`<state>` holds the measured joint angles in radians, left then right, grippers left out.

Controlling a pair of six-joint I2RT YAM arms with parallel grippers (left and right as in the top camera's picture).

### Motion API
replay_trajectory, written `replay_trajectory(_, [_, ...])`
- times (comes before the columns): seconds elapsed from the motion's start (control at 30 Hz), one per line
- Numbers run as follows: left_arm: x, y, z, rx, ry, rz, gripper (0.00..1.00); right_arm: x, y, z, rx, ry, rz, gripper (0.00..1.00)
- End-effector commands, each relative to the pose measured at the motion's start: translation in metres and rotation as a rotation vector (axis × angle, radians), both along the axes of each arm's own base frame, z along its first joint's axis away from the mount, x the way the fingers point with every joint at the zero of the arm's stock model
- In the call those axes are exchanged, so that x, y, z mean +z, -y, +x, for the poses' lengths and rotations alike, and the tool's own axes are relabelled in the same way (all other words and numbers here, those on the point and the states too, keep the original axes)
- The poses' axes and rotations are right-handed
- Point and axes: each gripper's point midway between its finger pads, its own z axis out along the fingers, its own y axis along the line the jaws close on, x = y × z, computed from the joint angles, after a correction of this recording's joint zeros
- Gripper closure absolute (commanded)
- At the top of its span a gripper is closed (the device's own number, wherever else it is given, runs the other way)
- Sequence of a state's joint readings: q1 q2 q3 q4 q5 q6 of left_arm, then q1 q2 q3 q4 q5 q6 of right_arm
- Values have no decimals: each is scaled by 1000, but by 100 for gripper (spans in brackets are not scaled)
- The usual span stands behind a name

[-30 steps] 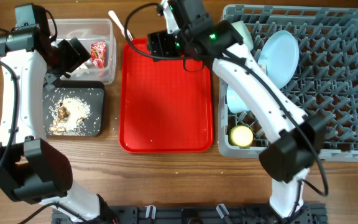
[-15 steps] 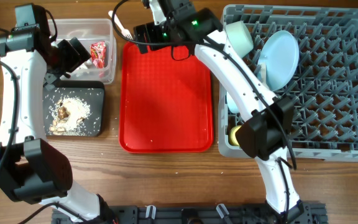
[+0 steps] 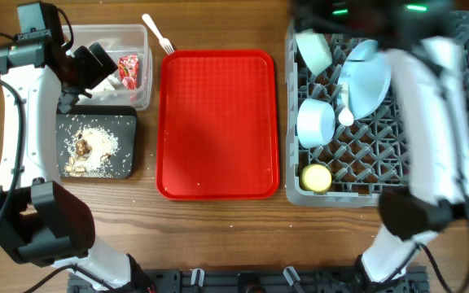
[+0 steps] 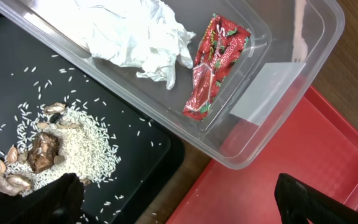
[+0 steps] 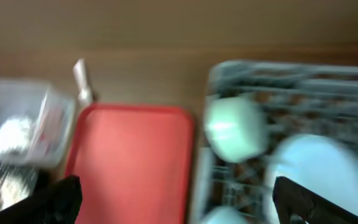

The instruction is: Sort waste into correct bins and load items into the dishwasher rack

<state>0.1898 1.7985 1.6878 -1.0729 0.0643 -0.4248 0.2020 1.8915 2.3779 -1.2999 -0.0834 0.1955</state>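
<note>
My left gripper hangs open and empty over the near edge of the clear tub, where the tub, the black tray and the red tray meet. In the tub lie the crumpled napkin and the red wrapper. Rice with brown scraps sits in the black tray. The grey rack holds the plate, two bowls, the spoon and the yellow cup. The white fork lies on the table. My right gripper is open and empty, its view blurred.
The large red tray lies between the bins and the rack, with nothing on it. My right arm shows as a blur over the rack's right half. The left arm stands along the table's left edge.
My right arm has swung from the red tray's far-left corner, beside the fork, across to above the rack. The fork stays on the table. The left arm has not moved.
</note>
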Motion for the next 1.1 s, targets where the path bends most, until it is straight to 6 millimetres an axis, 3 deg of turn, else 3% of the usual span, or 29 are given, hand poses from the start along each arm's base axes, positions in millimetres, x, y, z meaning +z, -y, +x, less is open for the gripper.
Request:
replay_trajectory(0.0, [12,5,4,-34,37,9,0,16,56,-11,-114,16,-33,0])
replay_trajectory(0.13, [29,35,18,-141,98,13,1,6,82,-18,-154,-35,-50,0])
replay_trajectory(0.23, [58,59,32,-157,167,90,1,2,85,-20,-160,-55,-52,0])
replay_trajectory(0.37, [102,113,53,-223,305,179,1,1,85,-20,-159,-58,-51,0])
replay_trajectory(0.53, [113,159,79,-258,381,270,1,-4,85,-27,-159,-93,-55,0])
replay_trajectory(0.67, [83,185,111,-275,348,261,1,-9,84,-34,-156,-130,-54,0])
replay_trajectory(0.83, [11,196,146,-291,233,275,1,-14,82,-41,-147,-165,-46,0])
replay_trajectory(0.93, [-29,189,155,-248,178,343,1,-16,82,-44,-147,-178,-48,0])
replay_trajectory(1.07, [-55,171,160,-158,145,443,1,-17,82,-46,-146,-187,-49,0])
